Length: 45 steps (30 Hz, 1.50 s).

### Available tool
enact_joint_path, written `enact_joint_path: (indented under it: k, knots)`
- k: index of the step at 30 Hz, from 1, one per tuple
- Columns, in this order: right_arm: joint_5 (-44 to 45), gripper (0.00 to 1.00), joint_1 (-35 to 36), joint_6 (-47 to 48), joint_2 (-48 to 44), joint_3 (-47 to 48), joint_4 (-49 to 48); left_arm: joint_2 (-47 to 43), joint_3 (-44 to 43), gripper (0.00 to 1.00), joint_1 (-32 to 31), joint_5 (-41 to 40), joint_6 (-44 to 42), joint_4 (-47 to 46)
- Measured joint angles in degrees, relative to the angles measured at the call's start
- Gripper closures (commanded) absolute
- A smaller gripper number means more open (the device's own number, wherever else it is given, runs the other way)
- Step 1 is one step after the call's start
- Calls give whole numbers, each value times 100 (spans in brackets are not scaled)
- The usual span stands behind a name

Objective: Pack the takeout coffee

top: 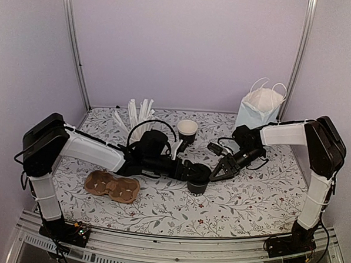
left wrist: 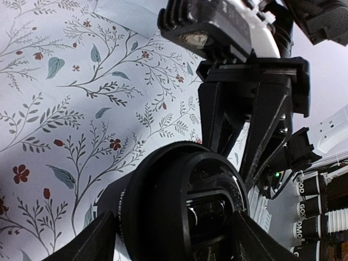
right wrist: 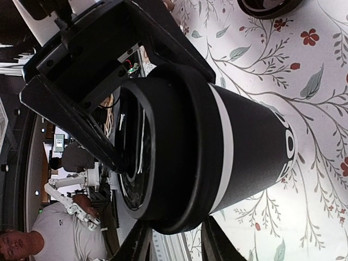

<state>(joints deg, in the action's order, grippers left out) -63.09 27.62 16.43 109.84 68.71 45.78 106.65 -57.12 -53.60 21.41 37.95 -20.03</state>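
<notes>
Here the upright coffee cup (top: 197,183) stands between the wide-spread jaws of the left gripper (top: 192,171), with the right gripper (top: 214,173), narrow, at its lid rim.

One lidded cup (top: 197,185), one open cup (top: 187,130) behind it; one brown carrier (top: 111,186) at left; one blue bag (top: 256,115) far right; perhaps six straws (top: 140,112).
</notes>
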Motion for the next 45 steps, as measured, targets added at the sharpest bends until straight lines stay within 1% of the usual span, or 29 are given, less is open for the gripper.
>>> enact_joint_path:
  k: [6, 8, 11, 15, 17, 19, 24, 30, 36, 41, 45]
  knots:
    - [-179, 79, -24, -267, 81, -96, -57, 35, 94, 28, 11, -2, 4, -221]
    - [-297, 78, -35, -256, 116, -107, -66, 50, 125, 27, 15, 0, 2, -308]
    - [-459, 72, -50, -160, 118, -101, -44, 52, 149, 23, 20, 0, -31, -380]
    - [-365, 60, -52, 131, 70, -101, -68, 52, 92, 15, 17, -11, -175, -286]
    - [-223, 55, -52, 271, 7, -105, -76, 59, -81, 12, 15, -52, -299, -31]
    - [-31, 53, -39, 361, -83, -109, -74, 85, -350, 11, 15, -127, -459, 310]
    - [271, 50, -24, 557, -229, -146, -74, 111, -964, 6, 15, -278, -796, 820]
    - [623, 47, -24, 678, -275, -216, -59, 111, -1191, 5, 26, -385, -997, 1099]
    - [715, 45, -24, 800, -332, -216, 9, -9, -1121, 0, 26, -726, -1167, 1287]
    - [715, 45, -24, 874, -498, -214, 35, -538, -833, 0, 15, -1176, -1335, 1410]
    - [791, 45, -24, 949, -560, -219, 26, -1001, -575, 0, -103, -1683, -1620, 1521]
